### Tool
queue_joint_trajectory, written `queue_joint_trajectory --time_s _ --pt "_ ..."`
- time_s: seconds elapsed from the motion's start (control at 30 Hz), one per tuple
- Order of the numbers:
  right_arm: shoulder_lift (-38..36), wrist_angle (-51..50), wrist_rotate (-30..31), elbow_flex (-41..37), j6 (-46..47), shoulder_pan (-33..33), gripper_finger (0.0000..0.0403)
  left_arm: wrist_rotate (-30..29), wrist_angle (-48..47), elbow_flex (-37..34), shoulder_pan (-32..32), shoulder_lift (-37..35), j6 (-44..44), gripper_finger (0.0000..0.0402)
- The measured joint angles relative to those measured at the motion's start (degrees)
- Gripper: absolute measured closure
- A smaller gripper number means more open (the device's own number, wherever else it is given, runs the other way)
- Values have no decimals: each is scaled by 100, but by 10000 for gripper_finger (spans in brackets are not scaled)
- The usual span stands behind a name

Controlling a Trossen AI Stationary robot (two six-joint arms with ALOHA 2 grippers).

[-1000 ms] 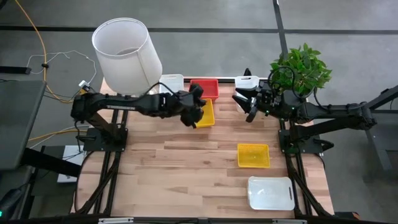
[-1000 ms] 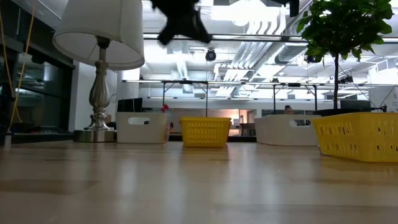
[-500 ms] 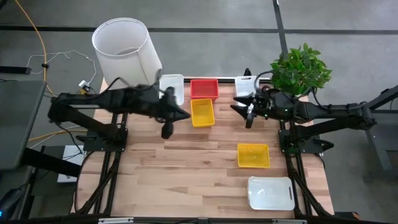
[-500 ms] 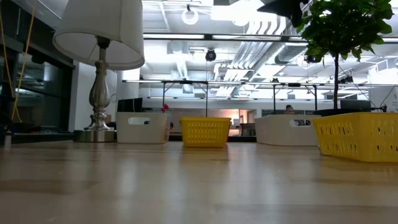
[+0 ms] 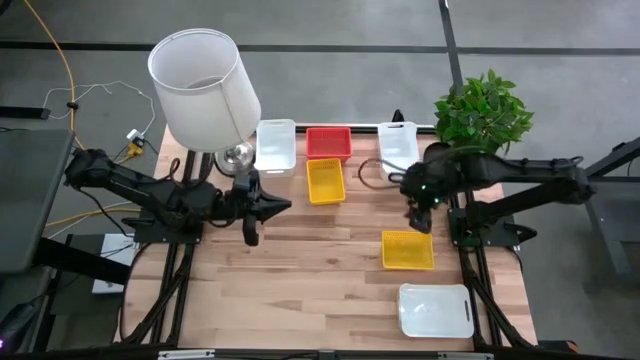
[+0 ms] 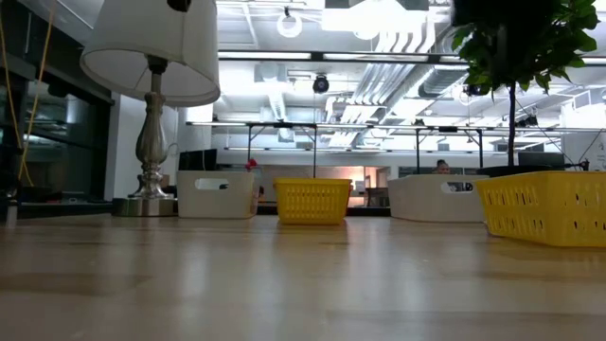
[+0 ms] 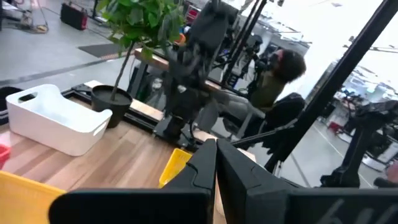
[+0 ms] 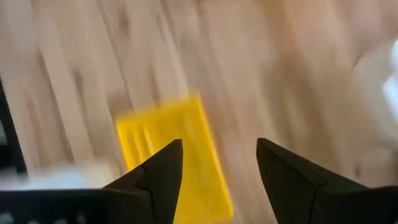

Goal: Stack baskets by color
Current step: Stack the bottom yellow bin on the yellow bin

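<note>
Six baskets show in the high view. A white basket [image 5: 276,145], a red basket [image 5: 328,142] and a second white basket [image 5: 397,146] stand in a row at the far edge. A yellow basket [image 5: 325,181] sits just in front of the red one. Another yellow basket [image 5: 407,250] and a white basket [image 5: 435,310] lie at the near right. My left gripper [image 5: 272,207] is shut and empty, pointing level toward the table's right, left of the far yellow basket. My right gripper [image 8: 219,163] is open and tipped downward, above the far edge of the near yellow basket [image 8: 166,155].
A lamp with a large white shade [image 5: 205,85] stands at the far left corner. A potted plant [image 5: 483,110] stands at the far right. Bare wood [image 5: 300,280] lies in the table's middle and near left.
My left gripper has drawn back from over the far yellow basket toward the table's left and near side, rising and tipping up from pointing down to level. My right gripper has tipped from level to pointing down and has come toward the near yellow basket. No basket has moved.
</note>
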Motion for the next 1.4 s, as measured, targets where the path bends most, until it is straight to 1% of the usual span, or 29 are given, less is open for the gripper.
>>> queue_joint_trajectory --time_s 0.07,0.2,0.27,0.43,0.53,0.6,0.7,0.83,1.07,1.3,1.4 --pt "39 -221 -267 -261 -213 82 210 -78 28 0 -25 10 40 401" --pt "39 82 -577 -882 -430 385 210 -271 20 0 -24 28 83 401" --pt "41 347 -580 -1152 -366 547 210 -397 26 0 -22 24 83 401" --pt "41 1270 -538 -1729 6 866 210 -408 23 0 -19 26 2 401" --pt "41 1583 -530 -1983 260 990 210 -408 22 0 -19 26 4 401" --pt "41 1590 -427 -2083 391 1075 210 -410 19 0 -1 26 85 401" --pt "41 1590 -103 -2183 533 1189 210 -411 18 0 62 26 179 401" --pt "56 1635 189 -2192 445 1267 210 -410 15 0 153 26 190 401" --pt "208 1682 243 -2192 109 1267 210 -404 -14 2 186 26 192 401" --pt "623 1846 261 -2192 -285 1267 210 -404 -63 2 186 26 192 401" --pt "861 1854 378 -2192 -325 1267 210 -403 -149 2 186 26 192 401"
